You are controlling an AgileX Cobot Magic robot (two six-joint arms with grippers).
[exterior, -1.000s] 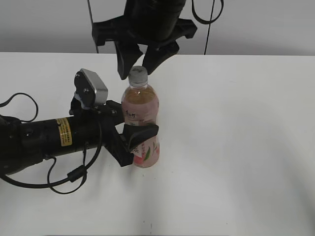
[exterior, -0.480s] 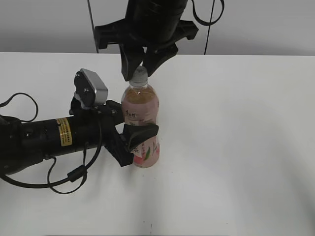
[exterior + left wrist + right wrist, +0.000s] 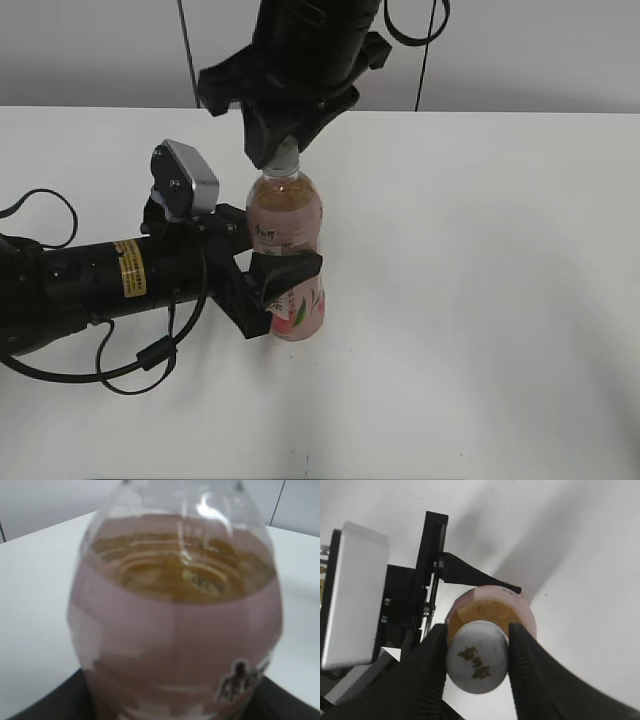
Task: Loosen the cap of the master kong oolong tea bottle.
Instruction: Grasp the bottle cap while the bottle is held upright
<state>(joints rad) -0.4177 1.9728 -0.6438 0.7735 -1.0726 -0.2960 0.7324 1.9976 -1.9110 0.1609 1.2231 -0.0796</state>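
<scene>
The master kong oolong tea bottle (image 3: pixel 287 250) stands upright on the white table, amber tea inside and a pink label. It fills the left wrist view (image 3: pixel 175 620). My left gripper (image 3: pixel 275 285) is shut on the bottle's lower body from the left. My right gripper (image 3: pixel 283 150) comes down from above and is shut on the cap (image 3: pixel 477 664); its two black fingers press the cap's sides in the right wrist view. The white cap top with its dark logo shows between the fingers. In the exterior view only the cap's lower edge (image 3: pixel 284 163) shows under the fingers.
The left arm (image 3: pixel 90 285) lies along the table at the left with its silver camera block (image 3: pixel 188 180) next to the bottle. Black cables (image 3: pixel 130 360) loop on the table by that arm. The white table (image 3: pixel 480 300) spreads to the right.
My right gripper has come down over the cap and closed on it; its fingers were spread around the cap a second ago. The left gripper and the bottle have not moved.
</scene>
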